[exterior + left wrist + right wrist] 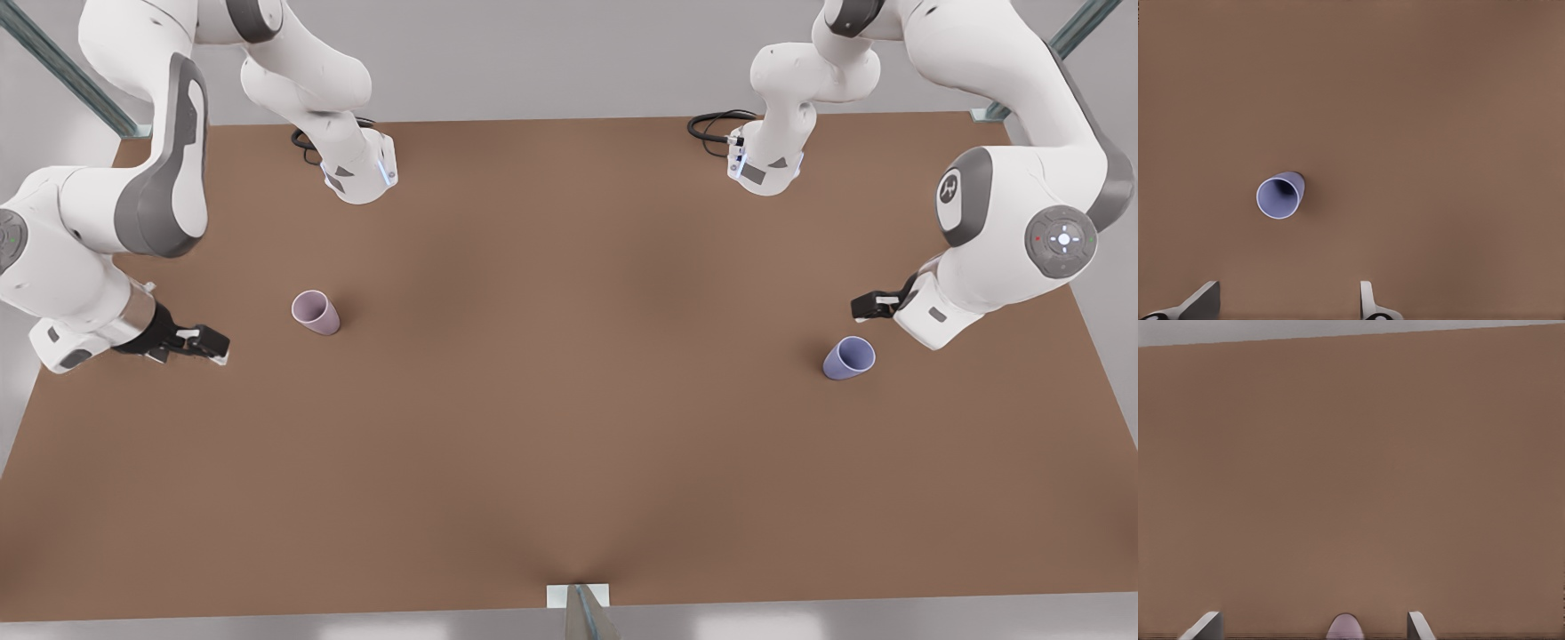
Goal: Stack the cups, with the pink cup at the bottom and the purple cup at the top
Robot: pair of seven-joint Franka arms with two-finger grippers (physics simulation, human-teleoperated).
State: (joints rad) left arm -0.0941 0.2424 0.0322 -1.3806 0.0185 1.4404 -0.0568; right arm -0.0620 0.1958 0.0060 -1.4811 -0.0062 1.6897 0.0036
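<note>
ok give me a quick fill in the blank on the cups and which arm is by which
1. The left gripper, its jaws open, hangs near the ___ cup.
2. The pink cup stands on the front view's ___ side of the table.
3. The right gripper is nearest the ___ cup.
4. The purple cup holds ___ inside it.

Missing words: purple; left; pink; nothing

We noted the flat brown tabletop was matt and smooth. The pale mauve-pink tumbler and periwinkle tumbler looked matt, plastic-like. The white arm casings were glossy, smooth plastic.
</note>
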